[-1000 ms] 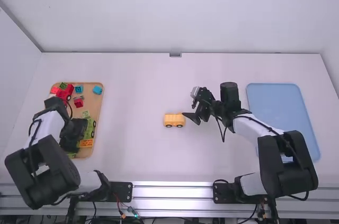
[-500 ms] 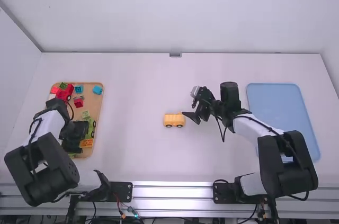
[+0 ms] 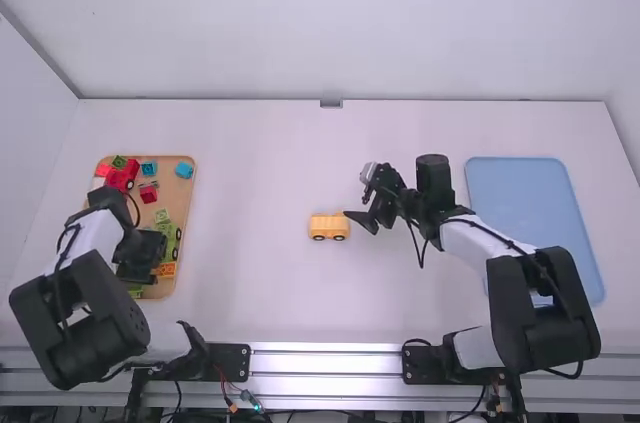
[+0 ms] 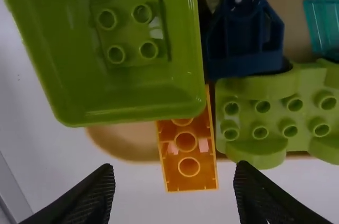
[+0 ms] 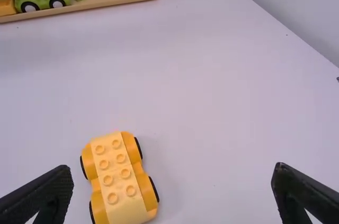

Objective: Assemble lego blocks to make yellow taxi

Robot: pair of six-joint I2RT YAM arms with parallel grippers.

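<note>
Well, rail [image 3: 330, 363]: silver, along the near edge of the table [image 3: 300, 313], with both arms based at it.
Left gripper [image 3: 150, 263]: over the near part of the wooden tray [image 3: 183, 193], pointing down; its two fingers stand spread, nothing pinched, and in its own wrist view the end of the orange block [image 4: 188, 173] shows in the gap.
Orange block: beside the green base, its far end tucked out of sight under the green tub [image 4: 172, 110] as the left wrist view has it.
Green tub: open-topped, four studs on its floor.
Green base [image 4: 278, 113]: studded, right up by the dark blue piece [image 4: 243, 49].
Yellow base [image 3: 328, 227]: out on the bare table between the two arms, wheels down, studs up, a yellow studded block built on it.
Right gripper [image 3: 360, 196]: just beside the yellow base, on the blue tray's side of it, fingers wide apart and empty.
Blue tray [image 3: 540, 233]: off to the right, partly behind the right arm [image 3: 470, 233], well apart from the yellow base.
Red truck [image 3: 122, 178]: in the far part of the wooden tray.
Blue block [image 3: 184, 170]: at that tray's far right corner.
Wall [image 3: 330, 23]: pale, behind it all.
</note>
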